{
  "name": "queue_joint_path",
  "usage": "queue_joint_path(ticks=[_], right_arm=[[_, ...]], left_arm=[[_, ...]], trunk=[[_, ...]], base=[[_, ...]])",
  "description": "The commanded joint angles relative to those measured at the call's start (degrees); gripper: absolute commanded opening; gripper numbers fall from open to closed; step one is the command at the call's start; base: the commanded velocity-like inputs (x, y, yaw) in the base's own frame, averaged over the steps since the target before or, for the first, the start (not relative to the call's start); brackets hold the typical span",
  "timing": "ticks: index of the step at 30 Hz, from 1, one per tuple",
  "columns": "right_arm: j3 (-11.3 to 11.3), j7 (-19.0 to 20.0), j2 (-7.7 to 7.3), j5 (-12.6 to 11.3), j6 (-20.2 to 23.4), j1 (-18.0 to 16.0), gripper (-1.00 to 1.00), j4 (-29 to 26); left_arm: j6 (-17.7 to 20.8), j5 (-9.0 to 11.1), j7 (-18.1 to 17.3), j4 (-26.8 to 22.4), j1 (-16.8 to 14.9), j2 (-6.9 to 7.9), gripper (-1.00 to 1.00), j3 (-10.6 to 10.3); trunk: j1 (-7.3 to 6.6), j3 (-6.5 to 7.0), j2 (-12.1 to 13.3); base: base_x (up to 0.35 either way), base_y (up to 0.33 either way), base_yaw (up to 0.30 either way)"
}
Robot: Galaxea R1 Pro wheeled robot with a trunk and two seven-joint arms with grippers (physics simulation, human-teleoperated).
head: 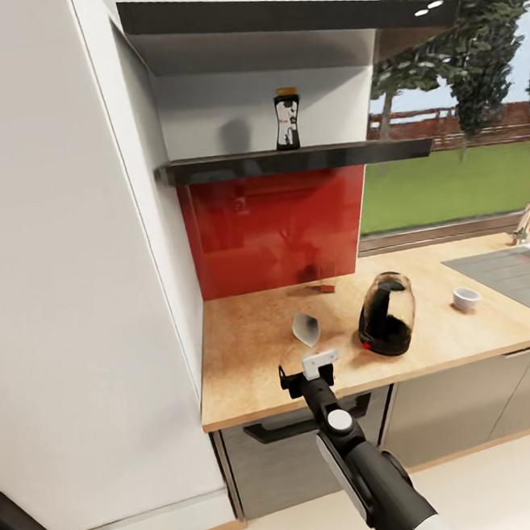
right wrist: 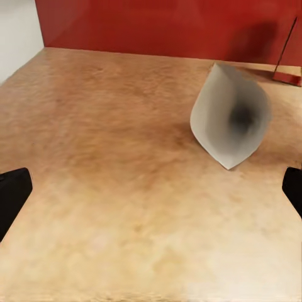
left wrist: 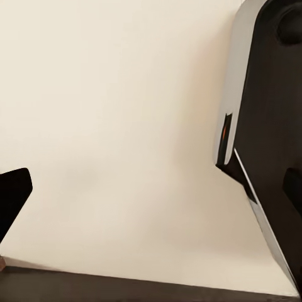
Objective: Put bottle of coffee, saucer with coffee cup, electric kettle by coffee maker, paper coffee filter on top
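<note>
Bottle of coffee (head: pixel 287 118) unmoved on kitchen shelf (head: pixel 295 161). Paper coffee filter (head: pixel 306 328) lies mid kitchen countertop (head: pixel 249 356); electric kettle (head: pixel 387 314) beside it, coffee cup (head: pixel 466 298) toward sink edge. Right gripper (head: pixel 307 370) wide open, empty, near front edge. Left gripper state unclear.

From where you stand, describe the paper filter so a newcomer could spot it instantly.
Find the red backsplash panel; below it runs the kitchen countertop. The paper coffee filter lies there, left of the electric kettle: a pale, open cone on its side, unlike the dark rounded kettle.
</note>
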Motion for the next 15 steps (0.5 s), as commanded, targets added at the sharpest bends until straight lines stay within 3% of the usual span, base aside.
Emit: queue_joint_path(ticks=[1,8,11,13,15], right_arm=[[0.09,-0.34,0.0,0.48,0.45,-0.06,1.0,0.84],[-0.06,-0.41,0.0,0.57,0.42,-0.04,1.0,2.51],[-0.5,-0.41,0.0,0.55,0.4,-0.04,1.0,2.57],[-2.97,-0.38,0.0,0.51,0.41,-0.04,1.0,2.62],[-7.83,-0.35,0.0,0.47,0.41,-0.04,1.0,2.66]], left_arm=[[-0.34,-0.37,0.13,0.13,0.14,0.06,1.0,0.39],[-0.34,-0.39,0.19,0.12,1.33,0.19,1.0,0.45],[-0.4,-0.39,0.2,0.06,1.78,0.13,1.0,0.42],[-0.42,-0.47,0.15,0.05,1.87,-0.03,1.0,0.37],[-0.42,-0.53,0.12,0.05,1.91,-0.01,1.0,0.37]], trunk=[[0.05,-0.18,-0.12],[0.05,-0.67,-0.12],[0.05,-0.88,-0.12],[0.05,-0.94,-0.12],[0.05,-0.97,-0.12]], base=[[0.161,0.0,0.161],[0.273,0.0,0.164],[0.092,0.0,0.151],[0.026,0.0,0.067],[0.01,0.0,0.025]])
